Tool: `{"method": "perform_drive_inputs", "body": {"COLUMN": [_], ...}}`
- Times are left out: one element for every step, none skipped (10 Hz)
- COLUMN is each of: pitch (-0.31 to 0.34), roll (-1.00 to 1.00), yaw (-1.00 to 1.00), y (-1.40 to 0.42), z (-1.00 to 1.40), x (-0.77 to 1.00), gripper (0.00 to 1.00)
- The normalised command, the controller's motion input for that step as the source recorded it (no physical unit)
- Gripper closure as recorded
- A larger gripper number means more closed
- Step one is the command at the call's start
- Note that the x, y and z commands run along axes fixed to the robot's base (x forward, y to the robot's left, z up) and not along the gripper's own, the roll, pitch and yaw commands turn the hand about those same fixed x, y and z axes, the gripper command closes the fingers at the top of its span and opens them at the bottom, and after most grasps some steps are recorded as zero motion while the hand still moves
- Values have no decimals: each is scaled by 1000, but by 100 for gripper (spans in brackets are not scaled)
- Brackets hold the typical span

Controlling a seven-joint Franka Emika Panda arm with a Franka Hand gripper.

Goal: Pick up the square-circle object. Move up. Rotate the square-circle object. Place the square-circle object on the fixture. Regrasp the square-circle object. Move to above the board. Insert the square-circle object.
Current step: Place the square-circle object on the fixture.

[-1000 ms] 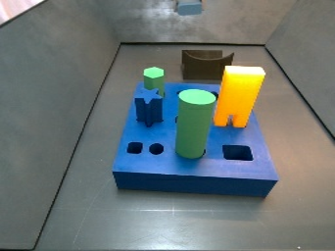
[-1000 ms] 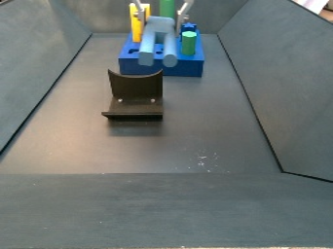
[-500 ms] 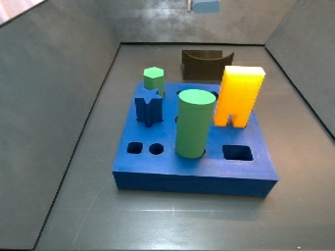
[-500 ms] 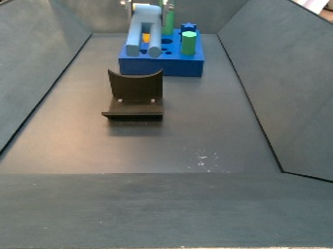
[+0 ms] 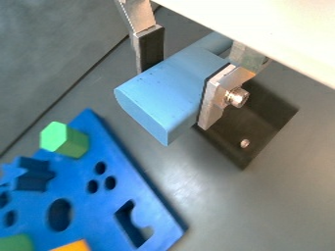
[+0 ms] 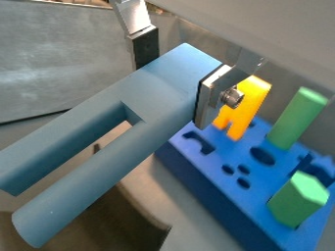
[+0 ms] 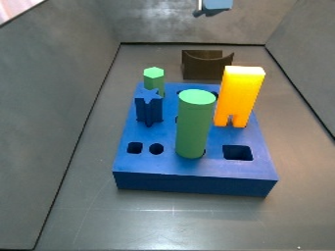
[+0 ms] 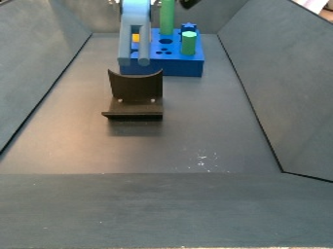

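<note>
Clamping the pale square-circle object (image 6: 112,147) between its silver fingers (image 5: 220,93), the gripper (image 5: 181,74) hangs above the dark grey floor (image 8: 169,156), which is hemmed by sloped grey walls (image 7: 78,20). In a side view the object (image 8: 131,37) is held nearly level over the fixture (image 8: 134,94), with the board (image 8: 184,64) at 1 o'clock behind it.

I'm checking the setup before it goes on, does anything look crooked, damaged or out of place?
Nothing stands out. The claw holds the square-circle object in the air near the fixture. On the board, the green cylinder and orange-yellow block stand upright.
</note>
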Motion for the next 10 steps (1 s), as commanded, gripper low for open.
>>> {"method": "perform_drive_inputs", "body": {"pitch": [166,166,171,185,190,141,113,49,26,-67], "roll": [-1000,-1000,-1000,-1000,-969,-729,-608,-317,-237,-165], "yaw": [-89,-117,-133,-172,-205,-212,-216,-204,-192,-218], "y": [35,35,36,41,42,46,46,39,32,123], "z": [-6,-12,-15,-19,-20,-20,-19,-13,-9,-1000], "x": [63,59,65,89,96,93,91,87,81,94], "gripper": [100,100,100,100,100,100,100,100,100,100]}}
